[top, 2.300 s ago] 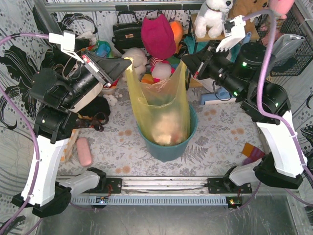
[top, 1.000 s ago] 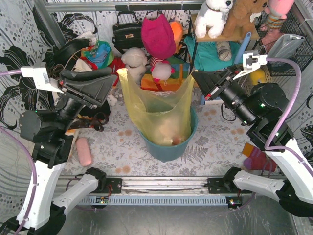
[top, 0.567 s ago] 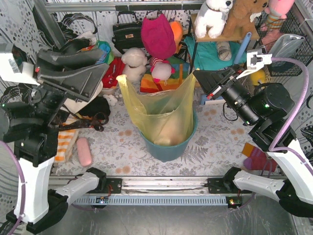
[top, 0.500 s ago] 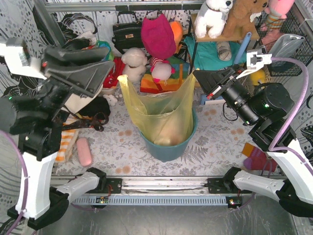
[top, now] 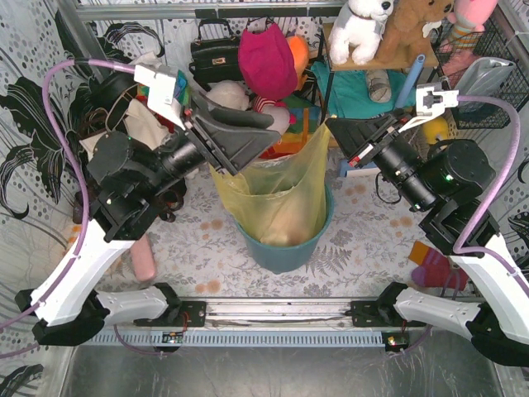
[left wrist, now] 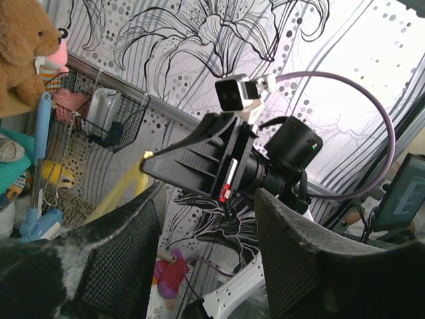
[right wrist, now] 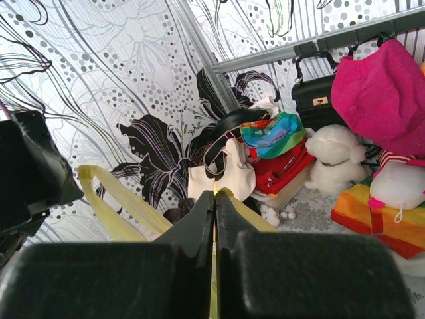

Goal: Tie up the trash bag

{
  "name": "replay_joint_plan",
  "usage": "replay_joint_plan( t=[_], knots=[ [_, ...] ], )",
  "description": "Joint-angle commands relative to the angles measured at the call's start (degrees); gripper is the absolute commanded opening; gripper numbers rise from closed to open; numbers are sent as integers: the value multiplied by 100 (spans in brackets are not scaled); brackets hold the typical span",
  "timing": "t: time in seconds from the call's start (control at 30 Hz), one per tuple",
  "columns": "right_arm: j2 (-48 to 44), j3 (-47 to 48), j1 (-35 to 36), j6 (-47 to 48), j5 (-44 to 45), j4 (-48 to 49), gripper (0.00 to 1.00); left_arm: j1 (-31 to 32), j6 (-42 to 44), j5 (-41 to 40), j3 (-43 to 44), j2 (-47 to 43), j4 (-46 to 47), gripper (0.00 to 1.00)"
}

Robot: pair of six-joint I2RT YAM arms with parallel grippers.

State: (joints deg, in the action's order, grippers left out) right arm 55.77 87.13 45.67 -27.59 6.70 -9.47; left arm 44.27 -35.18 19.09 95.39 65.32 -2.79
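Observation:
The yellow trash bag [top: 273,186] stands in a teal bucket [top: 285,252] at the middle of the table, pale crumpled stuff showing through its lower part. My right gripper [top: 331,127] is shut on the bag's top right corner and holds it up. In the right wrist view a thin yellow edge of the trash bag [right wrist: 119,199] sits pinched in the right gripper [right wrist: 215,194]. My left gripper [top: 269,136] hovers open over the bag's upper left rim, hiding that corner. Nothing lies in the left gripper [left wrist: 207,199]; a yellow strip [left wrist: 129,186] shows beyond it.
Behind the bucket are soft toys [top: 227,98], a magenta hat [top: 266,58], a black handbag [top: 213,54] and a cream tote [right wrist: 226,174]. A wire basket [top: 488,74] hangs at the back right. A pink object [top: 145,263] lies at the left, a colourful toy [top: 430,265] at the right.
My left arm has swung in from the far left to just above the bag's left rim, gripper now open. The right gripper keeps its hold on the right corner.

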Motion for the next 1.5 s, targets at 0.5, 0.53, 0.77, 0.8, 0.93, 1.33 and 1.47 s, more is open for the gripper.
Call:
replay_joint_plan(
  t=[0.5,0.53,0.77,0.8,0.93,1.33,1.47],
  knots=[
    [120,622,-5,-512,-291,-871,0,1954,2553,-1662,-1397,-210,986,80],
    [146,714,-5,-583,-339,-1054,0,1994,2733,-1656,-1472,-183,1088,80],
    [294,1142,-5,-911,-640,-1878,0,2064,3610,-1418,-2098,-108,2221,83],
    [305,1165,-5,-924,-677,-1938,0,2065,3723,-1364,-2180,-103,2400,83],
    [340,1256,-5,-936,-794,-2139,0,2075,4216,-1281,-2484,-54,3022,84],
    [415,1507,-5,-1063,-1357,-2304,0,2086,5162,-1687,-2881,152,4001,86],
    [386,1547,-5,-1080,-1463,-2330,0,2086,5254,-1675,-2868,236,4159,85]
  ],
)
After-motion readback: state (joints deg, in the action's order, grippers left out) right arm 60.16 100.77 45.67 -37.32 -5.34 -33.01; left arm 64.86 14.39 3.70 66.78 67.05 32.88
